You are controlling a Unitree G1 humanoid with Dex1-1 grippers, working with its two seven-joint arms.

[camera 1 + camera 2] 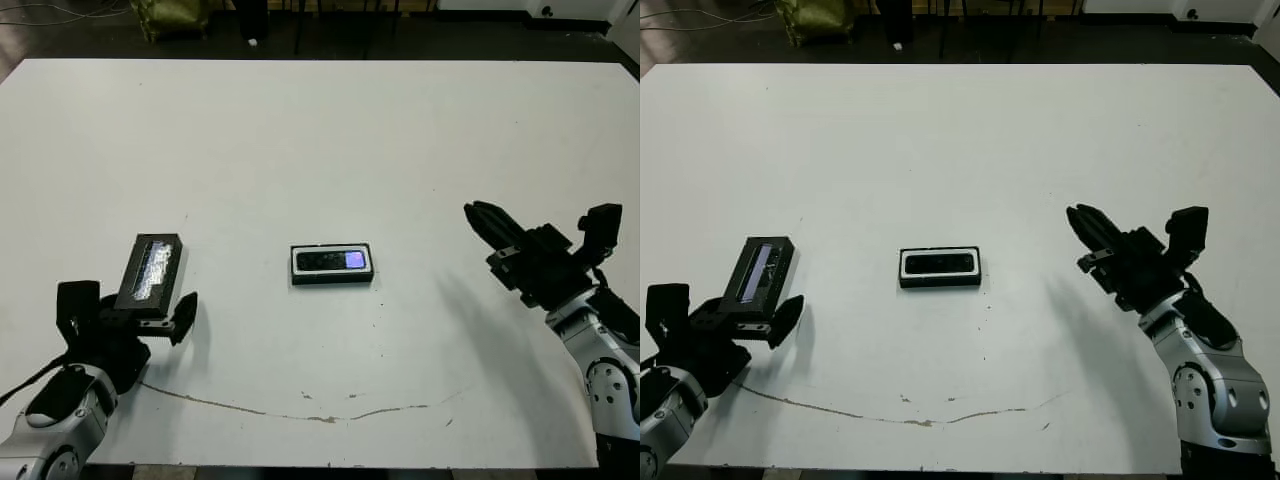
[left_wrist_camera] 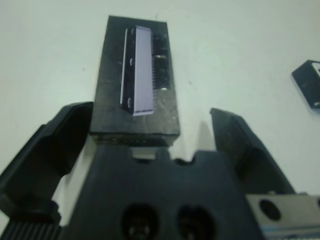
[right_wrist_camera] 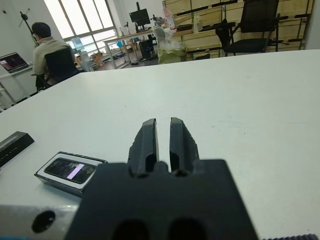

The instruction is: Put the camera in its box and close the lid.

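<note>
While the head views show the whole white bench point(image 1: 320, 130) from above, only the left wrist view shows how the lid point(image 2: 136, 80) sits against the left tool point(image 2: 150, 140): it lies flat on the bench, its near end between the two spread fingers point(image 2: 52, 145), with a gap on the right side only, so that tool stands open and grips nothing. The lid's grey-silver strip faces up. The right wrist view alone shows the right tool point(image 3: 162, 137) with its two fingers drawn together, only a thin slit between them, holding nothing, and a person seated far beyond the bench at a desk.

The box point(image 1: 332, 265) lies near the middle of the bench, and the camera point(image 1: 333, 260) rests inside it, its glossy face up with a bluish-purple glint. The box is uncovered; the lid lies well apart from it, on the robot's left. The right tool is well apart from the box on the other side.

Bare bench surrounds the box on all sides, and it is far from every edge. The lid lies nearer the left and front edges.

There is one camera, one box, one lid and two tools.
</note>
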